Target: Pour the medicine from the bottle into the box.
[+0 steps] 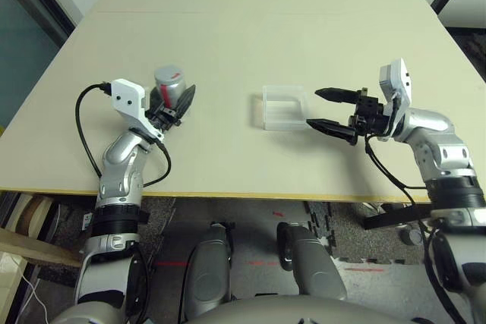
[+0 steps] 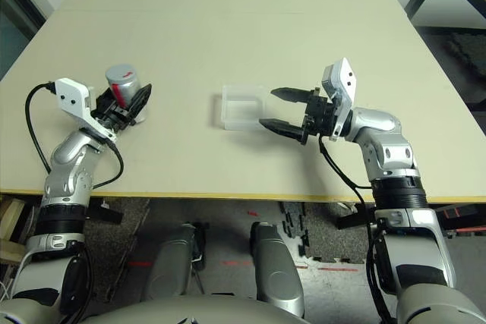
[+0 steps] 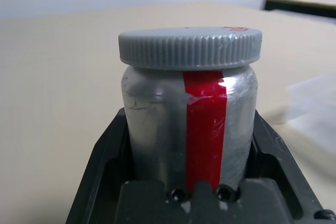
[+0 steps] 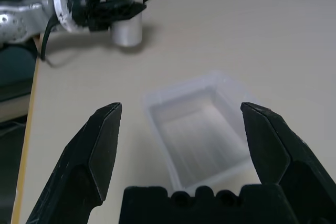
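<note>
**Bottle gripped, cap still on — get it open before any pour**

My left end effector (image 1: 176, 104) is clamped on the bottle (image 1: 170, 86), black fingers (image 3: 105, 150) pinching the lower silver-grey body on both sides, red stripe facing my wrist camera. The bottle is held roughly upright at the left side of the worktop (image 1: 250, 28); I cannot tell whether its base touches the surface or sits just above it. The grey ribbed cap (image 3: 190, 47) is still seated on top, so the medicine is hidden inside.

Middle of the worktop: the clear plastic box (image 1: 284, 108) sits flat, open side up, looks empty, well apart from the bottle.

Right side: my right end effector (image 1: 328, 109) has its fingers spread wide, holding nothing, pointing level toward the box, tips just beside its near edge and not touching it.

Step in hand, as I judge it: bring the bottle toward the middle and get the cap off. Doing it well:
- keep the left grip low on the body so the cap stays free for the right fingers
- keep the bottle upright until the cap is off
- right fingers should close on the ribbed rim, not on the body
- when tipping, put the mouth over the box's middle, low and slow; the pellet is tiny and could bounce out of a shallow tray
- don't nudge the light box with the right tips
</note>
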Tool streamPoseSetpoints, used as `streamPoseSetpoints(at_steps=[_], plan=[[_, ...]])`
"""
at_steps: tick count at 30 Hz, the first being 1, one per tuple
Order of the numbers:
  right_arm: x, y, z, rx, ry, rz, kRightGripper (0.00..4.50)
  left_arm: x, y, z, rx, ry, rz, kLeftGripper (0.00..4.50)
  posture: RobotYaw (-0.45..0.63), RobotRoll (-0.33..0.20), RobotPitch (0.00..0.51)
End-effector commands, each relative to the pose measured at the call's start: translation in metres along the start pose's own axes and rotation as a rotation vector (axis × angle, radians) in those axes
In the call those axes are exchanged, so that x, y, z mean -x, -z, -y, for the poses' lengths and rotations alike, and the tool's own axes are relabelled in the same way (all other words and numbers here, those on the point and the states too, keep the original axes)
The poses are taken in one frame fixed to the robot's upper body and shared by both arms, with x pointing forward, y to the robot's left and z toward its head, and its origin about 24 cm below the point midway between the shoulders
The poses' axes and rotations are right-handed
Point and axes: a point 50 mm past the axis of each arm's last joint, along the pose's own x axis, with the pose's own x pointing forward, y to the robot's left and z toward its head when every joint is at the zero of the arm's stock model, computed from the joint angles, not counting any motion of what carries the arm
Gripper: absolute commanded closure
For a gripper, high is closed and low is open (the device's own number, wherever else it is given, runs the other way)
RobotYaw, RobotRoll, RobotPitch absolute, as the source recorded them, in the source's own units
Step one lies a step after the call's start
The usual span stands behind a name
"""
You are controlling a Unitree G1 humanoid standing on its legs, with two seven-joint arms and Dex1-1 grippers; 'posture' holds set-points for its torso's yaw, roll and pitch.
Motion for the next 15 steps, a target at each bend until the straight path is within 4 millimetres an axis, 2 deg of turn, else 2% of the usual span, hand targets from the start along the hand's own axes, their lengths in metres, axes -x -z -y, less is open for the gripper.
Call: streamPoseSetpoints(at_steps=[1,4,9,15], plan=[[-0.008,-0.014,0.002,-0.045,-0.034,0.046,0.0,-0.01,-0.008,0.016,0.05,0.102,0.019,1.79,-0.02,0.0,0.173],[-0.018,-0.026,0.003,-0.056,-0.073,0.064,0.0,-0.02,-0.016,0.026,0.077,0.165,0.037,1.79,-0.03,0.0,0.17],[-0.04,-0.034,0.003,-0.02,-0.142,0.033,0.0,-0.033,-0.021,0.042,0.104,0.263,0.042,1.79,-0.04,0.0,0.164],[-0.066,-0.044,0.005,-0.013,-0.196,0.063,0.0,-0.044,-0.022,0.049,0.104,0.332,0.039,1.79,-0.05,0.0,0.159]])
